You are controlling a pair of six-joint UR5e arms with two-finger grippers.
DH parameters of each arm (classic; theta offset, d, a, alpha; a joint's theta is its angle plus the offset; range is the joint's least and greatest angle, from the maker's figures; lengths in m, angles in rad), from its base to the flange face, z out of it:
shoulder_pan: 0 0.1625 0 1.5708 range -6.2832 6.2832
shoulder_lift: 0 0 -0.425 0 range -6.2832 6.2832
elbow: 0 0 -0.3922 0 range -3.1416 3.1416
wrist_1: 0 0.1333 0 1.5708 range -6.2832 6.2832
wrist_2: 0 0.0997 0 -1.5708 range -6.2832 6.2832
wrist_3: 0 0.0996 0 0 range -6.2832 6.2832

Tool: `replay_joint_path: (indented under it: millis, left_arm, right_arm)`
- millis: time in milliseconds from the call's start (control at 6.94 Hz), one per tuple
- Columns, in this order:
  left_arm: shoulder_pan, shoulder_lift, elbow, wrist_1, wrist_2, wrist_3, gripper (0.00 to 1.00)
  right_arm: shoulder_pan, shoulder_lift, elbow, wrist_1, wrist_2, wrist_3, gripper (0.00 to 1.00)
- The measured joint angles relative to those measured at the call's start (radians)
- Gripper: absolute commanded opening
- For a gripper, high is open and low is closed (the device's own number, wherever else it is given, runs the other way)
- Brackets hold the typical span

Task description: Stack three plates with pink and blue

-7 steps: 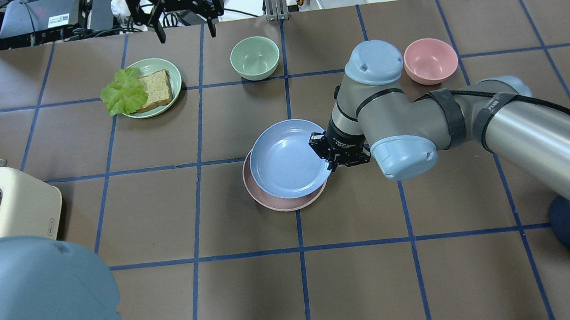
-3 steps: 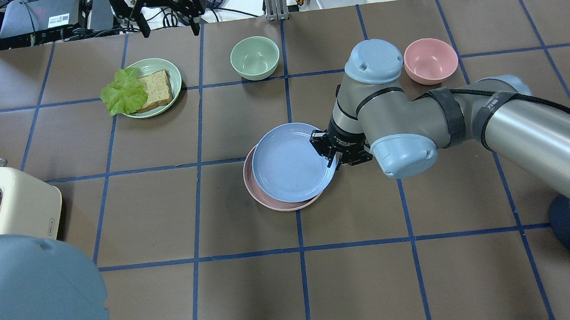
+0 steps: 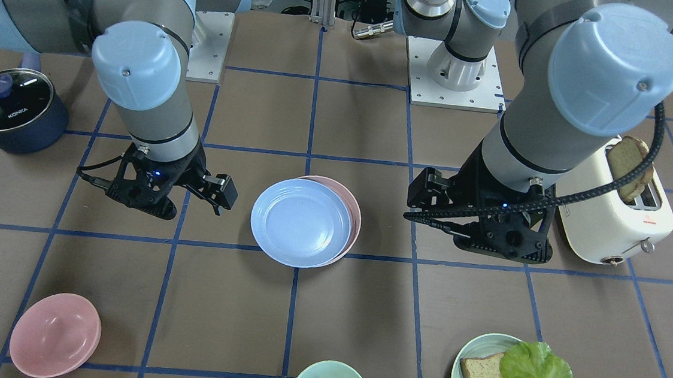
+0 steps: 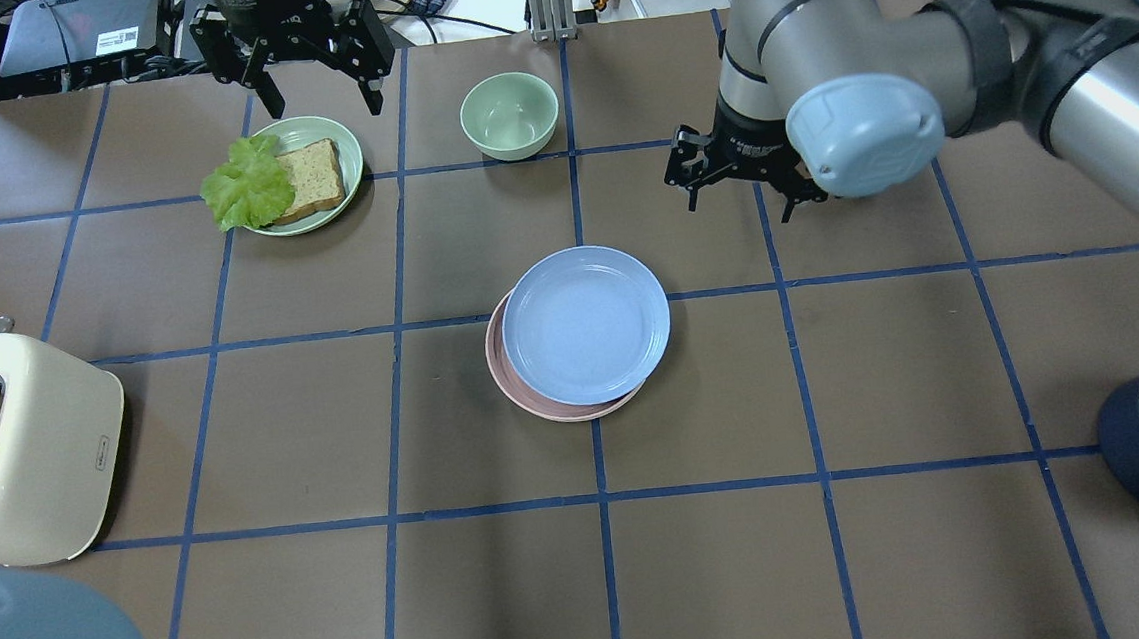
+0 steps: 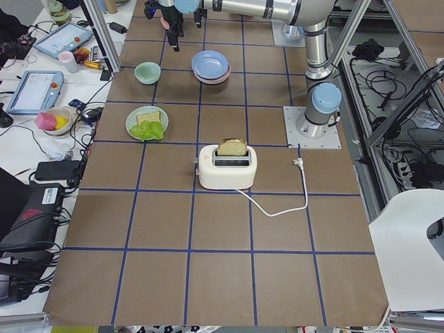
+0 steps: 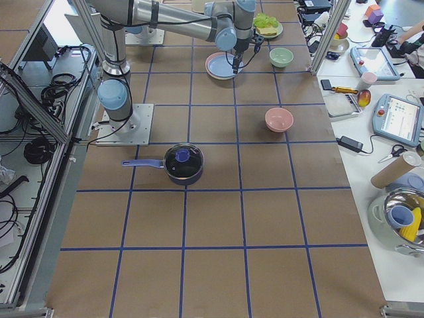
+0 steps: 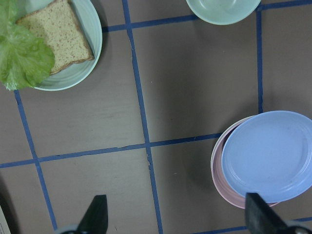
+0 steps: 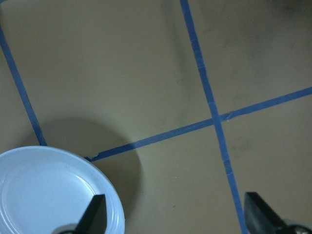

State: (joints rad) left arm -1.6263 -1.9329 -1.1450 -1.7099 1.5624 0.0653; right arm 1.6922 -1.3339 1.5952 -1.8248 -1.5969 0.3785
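Blue plate [image 4: 585, 323] rests slightly offset on pink plate [image 4: 519, 388], mid-surface [image 4: 336, 426] | third plate, green, holds bread and lettuce; stack judged incomplete | left gripper [image 4: 324, 101] wide, empty | right gripper [image 4: 742, 202] wide, empty, well apart from stack

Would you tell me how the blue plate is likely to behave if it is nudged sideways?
Probably slides rather than tips: the blue plate is shallow and sits off-centre on the pink plate. It looks rigid and fairly light.
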Motion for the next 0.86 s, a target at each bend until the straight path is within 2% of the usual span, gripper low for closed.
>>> replay_joint_path:
  millis: [288,576,864]
  left_arm:
    - [0.007,0.075,-0.099,0.029,0.001,0.018,1.00]
    - [0.010,0.143,-0.161,0.043,0.001,0.023,1.00]
    - [0.011,0.199,-0.190,0.049,0.001,0.024,1.00]
  right_arm:
    - [-0.044,-0.073,-0.110,0.138,-0.018,-0.151,1.00]
    - [-0.139,-0.155,-0.126,0.186,0.004,-0.389,1.00]
    - [-0.169,-0.209,-0.117,0.188,0.021,-0.470,1.00]
